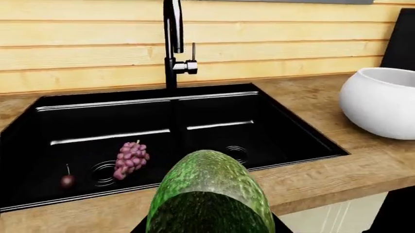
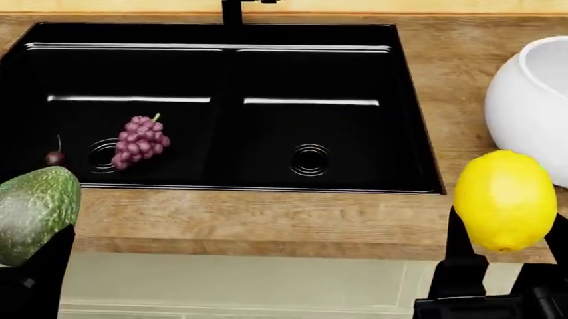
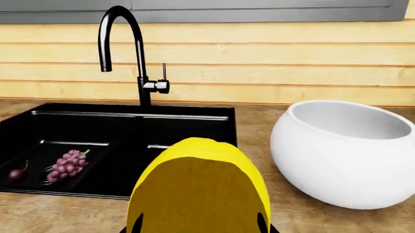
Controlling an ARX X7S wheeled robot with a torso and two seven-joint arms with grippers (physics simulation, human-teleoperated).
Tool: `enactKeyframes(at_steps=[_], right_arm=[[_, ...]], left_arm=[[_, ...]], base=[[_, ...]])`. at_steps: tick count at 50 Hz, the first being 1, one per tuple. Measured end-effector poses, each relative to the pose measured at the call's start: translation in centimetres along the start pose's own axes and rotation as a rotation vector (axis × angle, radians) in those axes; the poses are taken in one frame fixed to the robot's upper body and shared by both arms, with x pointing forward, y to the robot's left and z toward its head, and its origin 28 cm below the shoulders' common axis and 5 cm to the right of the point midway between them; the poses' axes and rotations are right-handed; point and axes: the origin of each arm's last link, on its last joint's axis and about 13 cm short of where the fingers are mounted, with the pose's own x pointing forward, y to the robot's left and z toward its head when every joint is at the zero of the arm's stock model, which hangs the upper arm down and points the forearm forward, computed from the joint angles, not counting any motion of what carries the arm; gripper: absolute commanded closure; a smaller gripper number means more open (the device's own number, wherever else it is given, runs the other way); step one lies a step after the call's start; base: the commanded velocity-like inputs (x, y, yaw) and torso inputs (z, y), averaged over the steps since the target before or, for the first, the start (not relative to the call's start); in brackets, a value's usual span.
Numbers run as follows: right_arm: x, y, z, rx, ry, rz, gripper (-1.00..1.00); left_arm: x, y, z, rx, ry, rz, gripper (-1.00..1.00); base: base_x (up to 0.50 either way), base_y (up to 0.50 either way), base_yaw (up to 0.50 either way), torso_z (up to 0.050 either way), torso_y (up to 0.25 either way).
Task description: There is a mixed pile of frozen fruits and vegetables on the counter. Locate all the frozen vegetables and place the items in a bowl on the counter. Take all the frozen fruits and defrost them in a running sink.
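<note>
The left gripper [image 2: 31,266] was clenched on the bumpy green avocado [image 2: 34,212], which sat at the lower left corner of the head view with part of it cut off by the frame edge. Only one dark finger showed beneath the fruit there; in the left wrist view the avocado [image 1: 209,194] filled the foreground and hid the fingers almost entirely.

The right gripper [image 2: 507,256] grasped the yellow lemon [image 2: 504,199], held in front of the wood-grain surface [image 2: 266,216] at its front edge. Two black fingers [image 2: 459,256] rose on either side of the lemon's lower half. In the right wrist view the lemon [image 3: 199,189] blocked most of the near scene, with only slivers of the fingers visible at its base.

The purple grape bunch [image 2: 138,141] lay in the left basin of the black sink [image 2: 355,80], just beside the ringed drain. The small dark red cherry [image 2: 54,157] rested near it, further toward the left wall of that basin and hard to make out against the black. The right basin held only its drain.

The black faucet [image 3: 123,53] stood behind the sink; no water ran from it.

The white bowl [image 2: 533,109] stood on the surface to the right of the sink, cut off by the frame edge in the head view.
</note>
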Motion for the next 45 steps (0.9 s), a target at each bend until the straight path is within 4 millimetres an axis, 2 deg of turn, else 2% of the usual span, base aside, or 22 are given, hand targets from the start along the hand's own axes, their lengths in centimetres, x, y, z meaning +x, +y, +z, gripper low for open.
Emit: enactKeyframes(at_steps=[31, 45], right_arm=[[0.34, -0.64, -0.28, -0.029, -0.007, -0.035, 1.0], [0.54, -0.95, -0.39, -0.042, -0.021, -0.051, 1.0]], left_arm=[[0.24, 0.27, -0.12, -0.006, 0.0, 0.012, 1.0], [0.22, 0.48, -0.27, -0.009, 0.002, 0.018, 1.0]], base=[[-0.05, -0.5, 0.0, 0.0, 0.0], [0.23, -0.44, 0.0, 0.001, 0.0]])
